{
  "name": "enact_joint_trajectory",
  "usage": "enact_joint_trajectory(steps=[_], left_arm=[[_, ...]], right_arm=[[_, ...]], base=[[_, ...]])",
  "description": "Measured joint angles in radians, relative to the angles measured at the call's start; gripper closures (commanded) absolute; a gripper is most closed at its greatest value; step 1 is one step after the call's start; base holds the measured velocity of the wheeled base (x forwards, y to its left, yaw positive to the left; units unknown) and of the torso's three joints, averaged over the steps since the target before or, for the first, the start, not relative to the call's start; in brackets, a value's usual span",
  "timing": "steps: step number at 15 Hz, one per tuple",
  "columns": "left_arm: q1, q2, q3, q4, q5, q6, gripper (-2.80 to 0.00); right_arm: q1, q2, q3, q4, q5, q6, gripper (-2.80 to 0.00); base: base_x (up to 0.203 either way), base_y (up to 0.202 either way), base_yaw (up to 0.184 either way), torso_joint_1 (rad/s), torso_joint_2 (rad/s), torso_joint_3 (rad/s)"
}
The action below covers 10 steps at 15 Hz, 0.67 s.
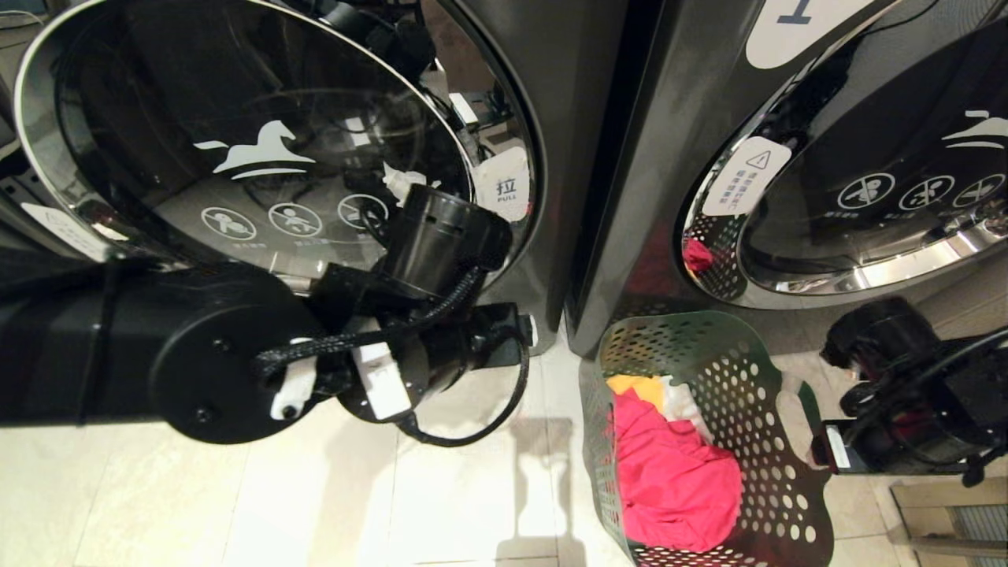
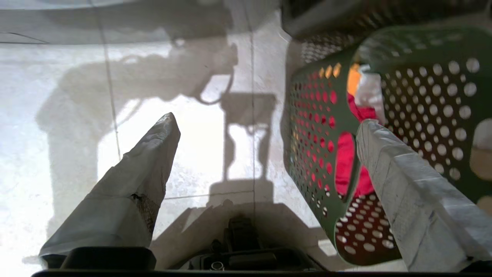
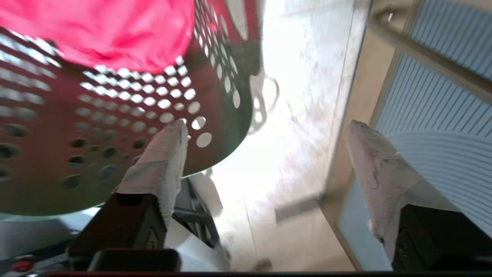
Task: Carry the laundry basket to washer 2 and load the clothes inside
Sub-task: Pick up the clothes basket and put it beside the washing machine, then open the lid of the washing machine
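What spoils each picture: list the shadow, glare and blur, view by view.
Head view: room reflections glaze the round glass washer door. Left wrist view: sharp arm shadow on the pale tiled floor; the green perforated plastic laundry basket is clear. Right wrist view: motion blur smears the bright pink-red garment, and the floor is overexposed.

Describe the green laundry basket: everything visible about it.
The laundry basket is green, plastic-looking, with round holes all over its walls and an oval handle cut-out in the side. It stands upright on the pale tiled floor, directly before the dark washers, at the gap between them. Inside lie clothes: a pink-red garment on top, orange-yellow and white behind it. Neither end effector holds it; both are open beside it.
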Motion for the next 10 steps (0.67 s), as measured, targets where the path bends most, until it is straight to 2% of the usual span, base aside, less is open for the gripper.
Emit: enact_joint_trajectory(steps=[1,3,4,5,8,10], left_arm=[[0.010,-0.032,0.024,-0.002,0.013,-0.003,0.00],[0.031,-0.098,0.114,-0.013,0.027,-0.007,0.00],[0.051,-0.130,0.167,-0.026,0.030,-0.007,0.00],[0.080,-0.161,0.209,-0.038,0.032,-0.007,0.00],[0.215,-0.267,0.308,-0.045,0.032,0.001,0.00],[0.366,-0.339,0.388,-0.046,0.032,0.026,0.00]], right_arm=[[0.000,-0.063,0.013,0.000,0.004,0.001,-2.80],[0.001,-0.183,0.044,0.000,0.025,0.003,-2.80],[0.003,-0.235,0.070,-0.001,0.039,0.004,-2.53],[0.004,-0.271,0.098,-0.003,0.047,0.008,0.00],[-0.007,-0.345,0.152,-0.045,0.048,0.020,0.00],[-0.011,-0.398,0.191,-0.049,0.047,-0.015,0.00]], base=[[0.000,0.000,0.000,0.000,0.00,0.000],[0.000,0.000,0.000,0.000,0.00,0.000],[0.000,0.000,0.000,0.000,0.00,0.000],[0.000,0.000,0.000,0.000,0.00,0.000],[0.000,0.000,0.000,0.000,0.00,0.000],[0.000,0.000,0.000,0.000,0.00,0.000]])
